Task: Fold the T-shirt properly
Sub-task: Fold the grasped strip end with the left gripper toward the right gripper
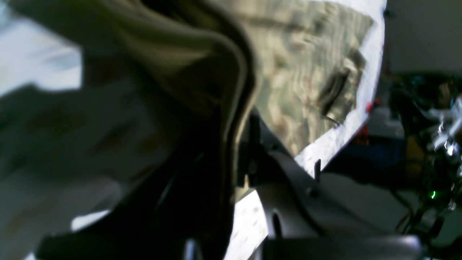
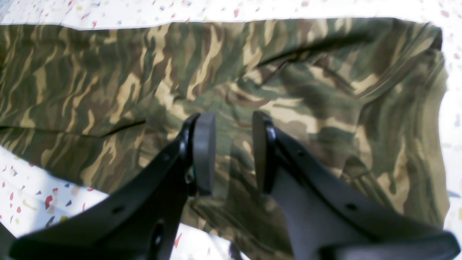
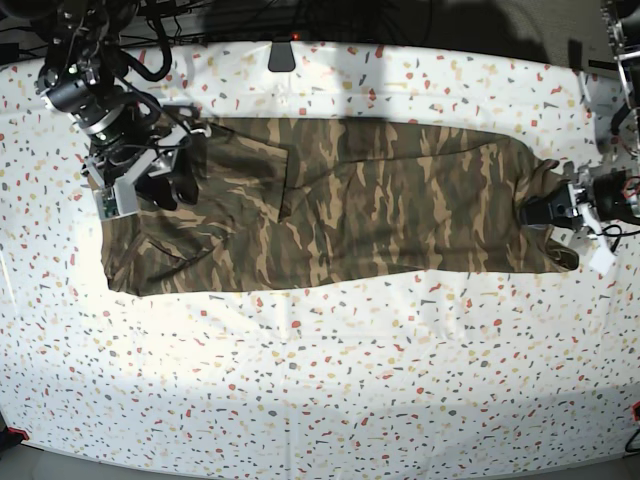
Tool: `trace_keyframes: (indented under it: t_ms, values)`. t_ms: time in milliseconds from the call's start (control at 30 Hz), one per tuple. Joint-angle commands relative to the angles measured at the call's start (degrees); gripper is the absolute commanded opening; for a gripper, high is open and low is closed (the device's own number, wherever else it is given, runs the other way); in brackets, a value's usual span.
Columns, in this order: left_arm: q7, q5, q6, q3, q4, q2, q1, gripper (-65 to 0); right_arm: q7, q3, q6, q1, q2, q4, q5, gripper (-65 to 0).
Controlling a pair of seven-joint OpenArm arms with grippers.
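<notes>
Base view, L→R: right gripper [image 3: 170, 185] hovers w/ jaws apart over the T-shirt [image 3: 330, 205], spread lengthwise on table [image 3: 320, 380]; left gripper [image 3: 545, 212] pinches its far end. Best practice: lift evenly, keep hem taut.

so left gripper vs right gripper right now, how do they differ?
The left gripper is shut on the T-shirt at its end; the right gripper is open over the cloth, holding nothing. The left sits low at the table edge side; the right is at the opposite end. Both are at the shirt.
</notes>
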Motion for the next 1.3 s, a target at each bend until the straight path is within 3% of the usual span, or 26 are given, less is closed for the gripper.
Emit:
trace_keyframes:
  t_ms: [0, 333, 433, 567, 967, 1267]
  values:
    - [-0.12, -2.47, -0.38, -0.39, 2.54, -0.50, -0.83, -65.0, 1.31, 0.28, 0.28, 0.68, 0.33, 1.14, 0.70, -46.7]
    - [-0.12, -4.02, -0.38, -0.39, 18.84, 13.97, 6.91, -65.0, -0.13, 0.28, 0.28, 3.50, 0.31, 1.11, 0.74, -46.8]
    - [-0.12, 1.64, -0.38, -0.39, 18.97, 17.68, 7.06, -65.0, -0.17, 0.28, 0.28, 3.50, 0.33, 1.11, 0.72, -46.8]
    - [-5.66, 11.02, -0.38, -0.37, 18.97, 20.50, 7.08, -65.0, -0.74, 0.28, 0.28, 3.48, 0.33, 1.11, 0.72, -46.8]
    - [-4.55, 10.54, -0.38, -0.33, 18.97, 29.55, 7.06, -65.0, -0.72, 0.28, 0.28, 3.50, 0.35, 1.11, 0.76, -46.8]
    - [-3.52, 10.45, -0.38, -0.28, 18.97, 32.54, 7.08, -65.0, -0.70, 0.28, 0.28, 3.50, 0.33, 1.11, 0.74, -46.8]
